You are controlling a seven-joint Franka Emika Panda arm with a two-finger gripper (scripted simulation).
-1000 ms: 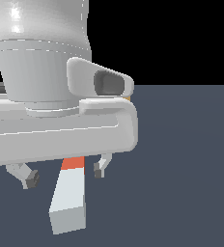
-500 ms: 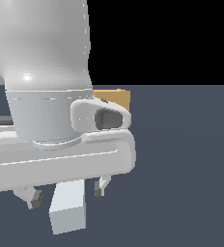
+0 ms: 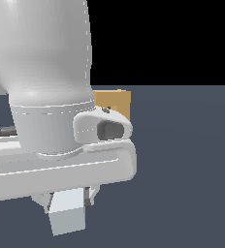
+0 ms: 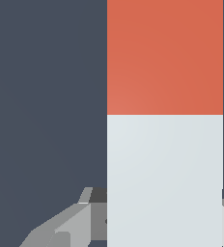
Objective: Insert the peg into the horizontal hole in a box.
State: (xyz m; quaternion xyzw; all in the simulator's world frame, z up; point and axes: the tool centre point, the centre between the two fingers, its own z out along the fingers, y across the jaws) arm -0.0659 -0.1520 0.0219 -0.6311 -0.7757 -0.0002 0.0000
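The claw (image 3: 68, 198) hangs low over the floor (image 3: 182, 169) with the peg (image 3: 67, 215) between its fingers (image 3: 91, 194); the exterior view shows one finger close on each side of the white bar, but whether the pads touch it or only flank it I cannot tell, since the arm's wide body hides the roots of both fingers; the wrist view does not settle it either, for there the peg (image 4: 164, 120) fills the frame with a grey finger (image 4: 65, 226) showing at one side of its white part and a sliver of pale finger at the other; the orange-red end lies on the far side of the fingers, ahead of the camera, and the white end juts out from under the claw toward the exterior camera; the box (image 3: 115, 102) stands well beyond the claw, behind the arm, only its upper corner showing, and a bit of its hole shows just above the hand in the exterior view; so, as I judge it, the task is at its grasping step; the lift, the lining up with the hole and the insertion itself are all left to do.
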